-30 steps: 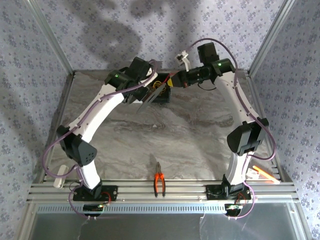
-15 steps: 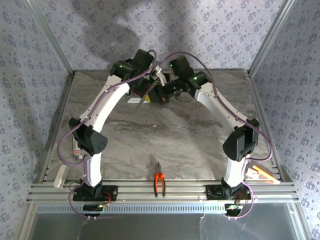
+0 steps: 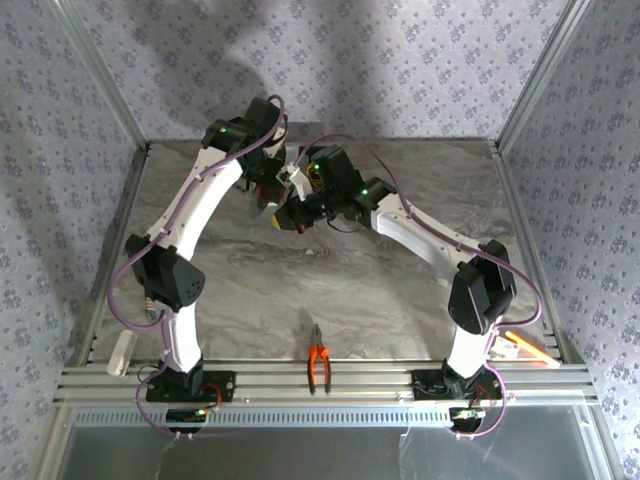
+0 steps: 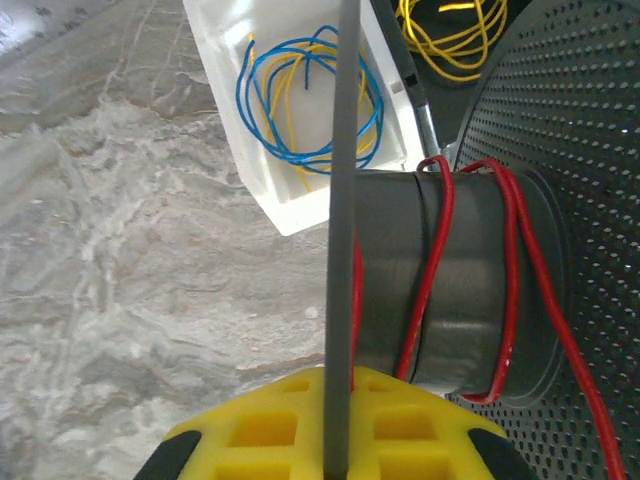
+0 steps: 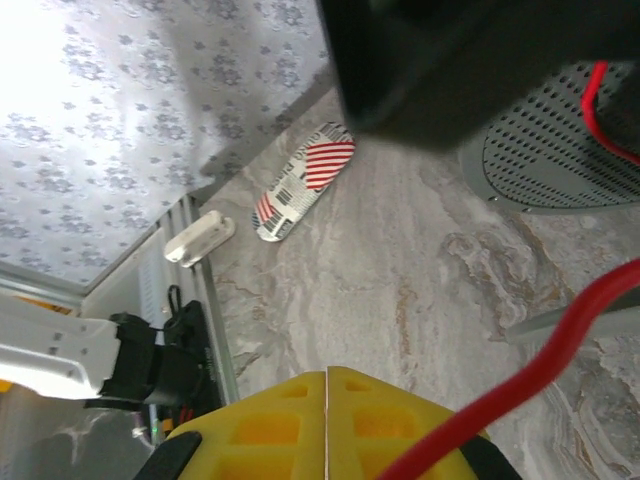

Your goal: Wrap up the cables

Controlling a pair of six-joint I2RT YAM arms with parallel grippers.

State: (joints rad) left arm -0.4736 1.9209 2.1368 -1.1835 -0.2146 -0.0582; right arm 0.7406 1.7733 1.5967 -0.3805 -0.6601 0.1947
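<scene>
The black spool has a grey core [image 4: 470, 270] and a perforated flange [image 4: 580, 150]. My left gripper [image 4: 340, 375] is shut on the thin edge of its other flange [image 4: 345, 200] and holds the spool above the table. The red cable [image 4: 432, 270] makes a few turns round the core. A stretch of the cable [image 5: 560, 345] runs straight from the base of my right gripper [image 5: 327, 372], which is shut on it, up to the perforated flange [image 5: 560, 150]. In the top view both wrists meet at the spool [image 3: 290, 215], back centre.
A white tray [image 4: 230, 100] with blue and yellow wires lies under the spool, and a yellow wire coil [image 4: 455, 40] lies beyond it. Orange pliers [image 3: 319, 365] lie at the front rail. A red-striped label [image 5: 305, 180] and a white block [image 5: 200, 238] lie at the left.
My right arm has swung from the back right towards the left and nearer, trailing the cable. The left wrist has shifted left with the spool. Both grippers stayed shut.
</scene>
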